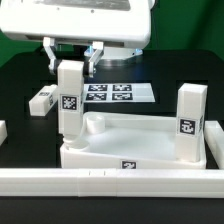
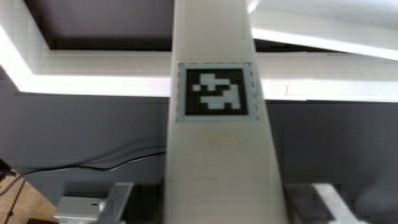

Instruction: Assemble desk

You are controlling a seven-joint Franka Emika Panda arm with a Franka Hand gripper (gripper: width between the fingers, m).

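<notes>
**Leg Installation: Near Corner Socket**

The arm is working on the leg-fitting step. One leg is being held upright at the corner of the desk top that lies toward the exterior view's left. The gripper is straddling the leg's upper end from above. In the wrist view the fingers are sitting on either side of the leg. The jaws are therefore judged to be closed and clamping, with the leg in their hold.

A second leg is standing upright at the corner toward the exterior view's right. A loose leg is lying on the black table, well apart from the desk top and just beside the marker board. A long white rail is running along the front of the scene.

Whether the leg under the gripper is fully seated cannot be told from these views. The likely next move is calling for the jaws to open and let go of the leg. An off-centre grip is risking a tilted leg.

Markings: the leg's tag is showing a black-and-white square pattern only. Similar tags are appearing on the other parts. No brand name, lettering or numerals are readable.
</notes>
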